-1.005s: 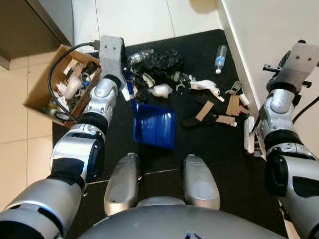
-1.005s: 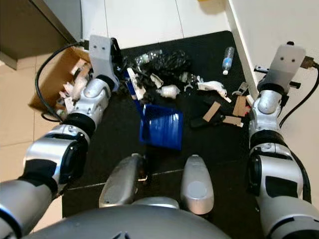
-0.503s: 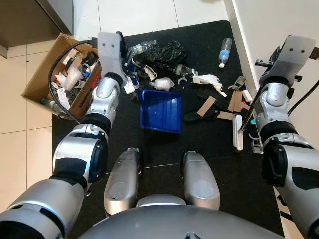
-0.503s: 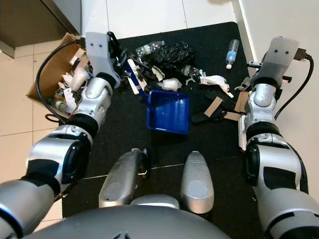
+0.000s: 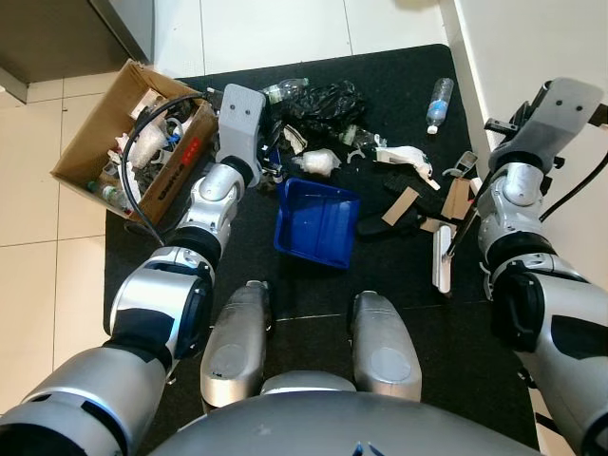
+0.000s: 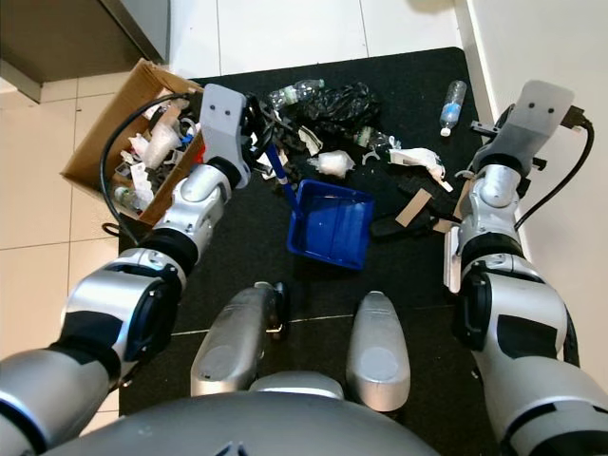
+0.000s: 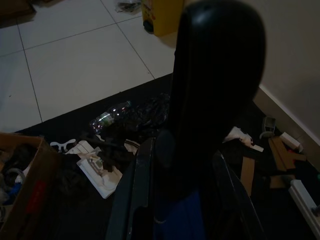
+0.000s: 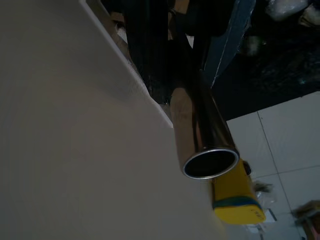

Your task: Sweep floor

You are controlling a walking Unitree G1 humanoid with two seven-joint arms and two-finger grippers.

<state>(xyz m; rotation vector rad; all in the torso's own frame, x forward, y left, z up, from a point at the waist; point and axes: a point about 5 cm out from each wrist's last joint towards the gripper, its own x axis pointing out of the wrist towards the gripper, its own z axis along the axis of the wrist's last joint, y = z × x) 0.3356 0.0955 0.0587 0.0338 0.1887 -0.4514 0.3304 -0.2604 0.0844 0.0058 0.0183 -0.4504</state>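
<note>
Standing on a black mat (image 5: pixel 285 285), the robot held a blue dustpan (image 5: pixel 316 221) at the center of the head view, its pan lying flat on the mat with nothing visible inside it. The left gripper (image 6: pixel 258 131) sat at the upper center-left of the frame, closed around the dustpan's blue handle (image 6: pixel 277 163); in the left wrist view the handle's black end (image 7: pixel 215 95) rose large between the gripper's fingers. At the upper left, a cardboard box (image 5: pixel 85 152) rested half on the mat and half on the pale floor tiles (image 5: pixel 47 285), packed with white scraps, plastic pieces and other mixed rubbish. Litter lay across the top of the mat just beyond the dustpan: a crumpled black bag (image 5: pixel 318 98), a clear plastic bottle (image 5: pixel 437 100) near the wall, a white spray bottle (image 5: pixel 404 158) and several cardboard strips (image 5: pixel 404 201). At the right of the frame the right gripper (image 6: pixel 494 123) was raised beside the white wall (image 5: pixel 532 47), gripping the broom's metal pole (image 8: pixel 197 120), whose open end showed in the right wrist view. The broom's white head (image 5: pixel 442 261) rested on the mat at right center, beside the cardboard strips. A yellow object (image 8: pixel 235 195) stood on the tiles by the wall.
</note>
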